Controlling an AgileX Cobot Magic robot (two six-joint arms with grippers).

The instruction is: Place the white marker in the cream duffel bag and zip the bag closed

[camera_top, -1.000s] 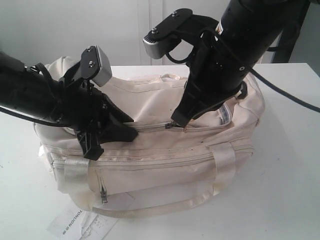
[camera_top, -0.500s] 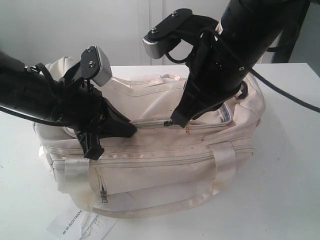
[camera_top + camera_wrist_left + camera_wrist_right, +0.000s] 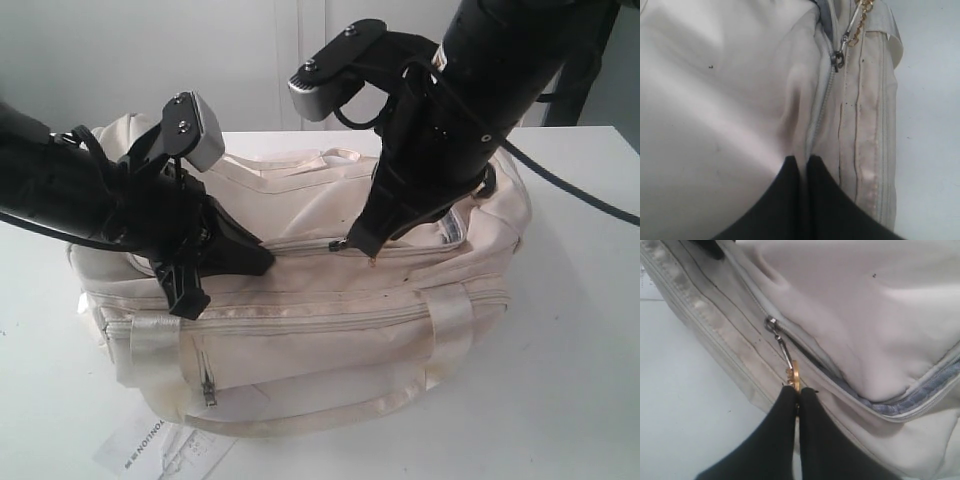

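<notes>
The cream duffel bag [image 3: 330,310] lies on the white table, its top zip partly open towards the right end. My left gripper [image 3: 264,258] is shut on a fold of the bag's fabric [image 3: 801,150] beside the closed stretch of zip. My right gripper [image 3: 358,246] is shut on the gold zip pull [image 3: 795,376], which hangs from the slider [image 3: 771,324]. Past the slider the zip gapes, showing blue-grey lining [image 3: 900,407]. The slider [image 3: 838,59] and gold chain [image 3: 862,17] also show in the left wrist view. The white marker is not visible in any view.
A printed white paper tag [image 3: 150,450] lies on the table [image 3: 580,350] in front of the bag's left end. The bag's webbing handle [image 3: 330,415] loops forward onto the table. A pale wall stands behind.
My left gripper's tips have risen slightly with the pinched fabric. My right arm has shifted a few pixels to the right, still holding the zip pull; the slider has barely moved.
</notes>
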